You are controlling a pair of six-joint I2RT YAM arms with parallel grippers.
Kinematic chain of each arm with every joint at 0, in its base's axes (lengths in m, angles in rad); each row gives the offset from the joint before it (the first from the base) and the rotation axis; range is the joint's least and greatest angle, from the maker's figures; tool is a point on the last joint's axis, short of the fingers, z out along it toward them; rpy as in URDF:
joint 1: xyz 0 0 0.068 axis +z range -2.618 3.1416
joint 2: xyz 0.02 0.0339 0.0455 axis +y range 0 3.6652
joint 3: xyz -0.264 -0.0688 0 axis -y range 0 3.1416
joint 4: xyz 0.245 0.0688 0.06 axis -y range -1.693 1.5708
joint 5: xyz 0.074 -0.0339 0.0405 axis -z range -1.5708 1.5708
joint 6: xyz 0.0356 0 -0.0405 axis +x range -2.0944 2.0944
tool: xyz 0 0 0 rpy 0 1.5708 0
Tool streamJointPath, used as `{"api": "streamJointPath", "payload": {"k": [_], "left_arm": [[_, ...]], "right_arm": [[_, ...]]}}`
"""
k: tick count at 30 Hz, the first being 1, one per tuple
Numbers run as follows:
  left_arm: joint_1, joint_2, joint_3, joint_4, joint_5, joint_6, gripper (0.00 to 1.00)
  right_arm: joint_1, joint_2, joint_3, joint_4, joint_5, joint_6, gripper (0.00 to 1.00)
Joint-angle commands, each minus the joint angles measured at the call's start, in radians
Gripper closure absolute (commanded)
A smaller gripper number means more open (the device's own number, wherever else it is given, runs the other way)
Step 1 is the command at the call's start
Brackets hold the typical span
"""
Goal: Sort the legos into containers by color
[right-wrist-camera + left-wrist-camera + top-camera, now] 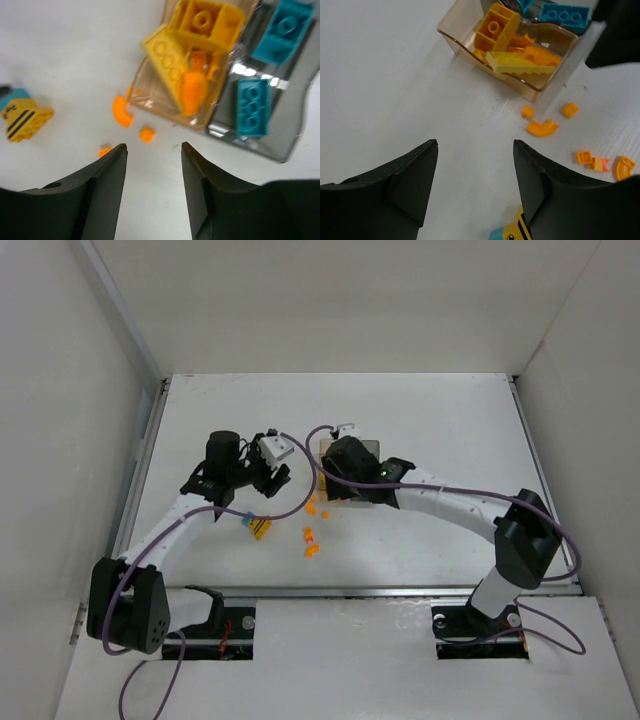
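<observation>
Fingers [405,185] on both arms are standing apart and gripping nothing, the left gripper [475,150] hovering over the table [395,75], the right gripper [153,150] hanging just beside the amber bin [150,100] holding orange and yellow legos [190,60], teal bricks [252,107] sitting in the grey bin [295,125]. Loose orange bits [122,110] are lying near both arms, so two reaches together are risking a bump, or flicking a tiny piece away.

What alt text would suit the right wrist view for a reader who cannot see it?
The right gripper hangs open and empty over a white table, just short of an amber bin holding orange and yellow bricks. A grey bin with two teal bricks sits beside it; loose orange pieces and a black-striped yellow brick lie nearby.
</observation>
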Motion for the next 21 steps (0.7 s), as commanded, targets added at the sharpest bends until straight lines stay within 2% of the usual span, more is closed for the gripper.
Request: {"api": "streamJointPath", "payload": {"k": [1, 4, 8, 18, 21], "left_arm": [[0.011, -0.027, 0.037, 0.095, 0.005, -0.092, 0.43], [0.011, -0.092, -0.046, 0.171, -0.070, -0.166, 0.43], [0.011, -0.182, -0.095, 0.165, -0.175, -0.247, 0.41], [0.011, -0.224, -0.104, 0.088, -0.245, -0.341, 0.39], [0.011, -0.236, -0.104, 0.088, -0.245, -0.350, 0.39]], "right_arm": [[0.074, 0.019, -0.045, 0.043, -0.015, 0.085, 0.49], [0.117, 0.081, -0.056, 0.017, -0.005, 0.163, 0.54], [0.127, 0.139, -0.066, 0.037, 0.031, 0.255, 0.53], [0.127, 0.288, 0.030, -0.014, 0.132, 0.330, 0.50], [0.127, 0.315, 0.039, -0.014, 0.132, 0.331, 0.54]]}}
